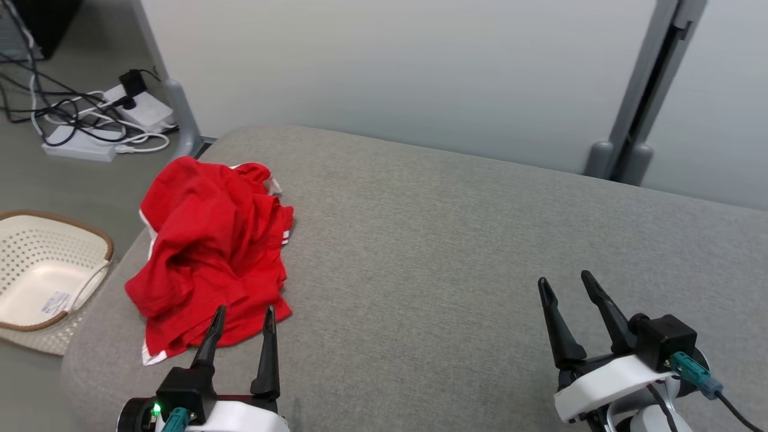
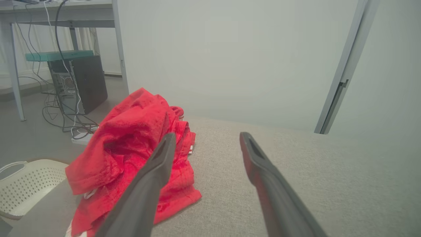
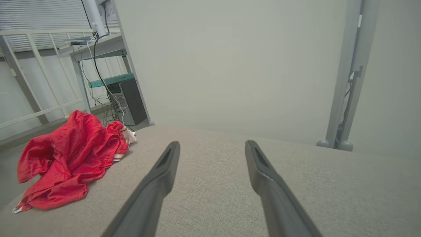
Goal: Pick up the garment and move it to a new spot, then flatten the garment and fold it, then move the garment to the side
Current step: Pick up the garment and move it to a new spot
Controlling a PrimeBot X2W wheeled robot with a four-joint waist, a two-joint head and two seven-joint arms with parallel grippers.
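Garment (image 1: 210, 258), red with white trim, lies crumpled in a heap at the left end of the cushion (image 1: 450, 240), one fold spilling toward the cushion's left edge. A basket (image 1: 90, 231) sits on the floor just off that same end.

Left gripper (image 1: 245, 310) is at the cushion's near edge, its fingers spread wide, with the tips over the heap's near hem. They do not touch the cloth. In the left wrist view one finger crosses in front of the heap and the other stands over bare cushion. Right gripper (image 1: 563, 277) hovers over the right part of the cushion, well apart from the cloth, its fingers also spread and holding nothing.

By my judgement the first step is in hand: the pick-up has not yet been made. The next move calls for the left fingers to go down and a little further into the heap, so both straddle a thick fold rather than the thin hem, then close. The bare middle of the cushion looks the natural new spot. The right arm would have to reach across before it can help flatten.
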